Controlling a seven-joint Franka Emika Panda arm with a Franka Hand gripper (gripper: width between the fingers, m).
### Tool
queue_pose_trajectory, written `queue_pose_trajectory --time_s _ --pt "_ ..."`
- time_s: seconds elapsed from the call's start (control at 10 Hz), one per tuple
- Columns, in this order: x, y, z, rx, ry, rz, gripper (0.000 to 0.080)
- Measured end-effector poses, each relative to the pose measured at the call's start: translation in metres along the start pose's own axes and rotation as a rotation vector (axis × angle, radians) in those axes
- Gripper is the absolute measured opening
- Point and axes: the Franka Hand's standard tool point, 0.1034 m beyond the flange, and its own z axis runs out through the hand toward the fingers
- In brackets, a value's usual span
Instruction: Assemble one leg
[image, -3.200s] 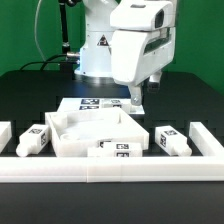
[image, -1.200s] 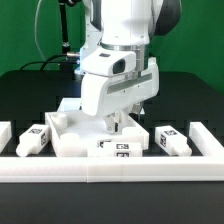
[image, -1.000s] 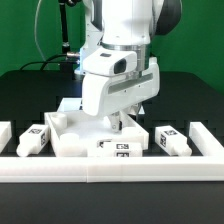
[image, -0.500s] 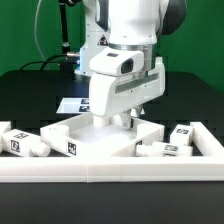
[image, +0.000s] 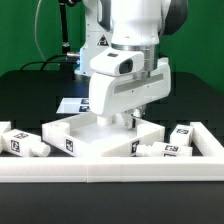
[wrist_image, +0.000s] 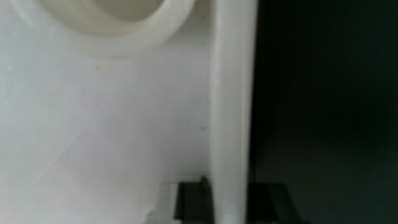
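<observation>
The hand is down in the white tray, apparently pinching its rim. A leg lies loose on the counter, at the exterior view's right of the tray. No leg looks fitted yet; fetching and attaching remain.

The exterior view is bright, evenly lit and sharp, with whites slightly washed out against the dark table. The wrist view is blurred and very close, with one side black.
</observation>
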Motion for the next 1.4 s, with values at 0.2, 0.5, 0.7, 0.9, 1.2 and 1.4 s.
queue_pose_trajectory --time_s 0.2,0.5,0.7,0.9,1.2,1.4 --pt "0.012 -0.009 0.000 -0.015 0.021 -0.055 0.0051" --pt "0.014 -0.012 -0.002 -0.022 0.013 -0.092 0.0051" --pt "0.004 -0.002 -0.005 -0.013 -0.010 -0.289 0.0051" --pt "-0.006 0.008 -0.004 -0.005 -0.024 -0.336 0.0051" --pt "-0.008 0.008 -0.003 -0.003 -0.031 -0.395 0.0051" --pt "-0.011 0.013 -0.003 0.012 -0.054 -0.531 0.0051"
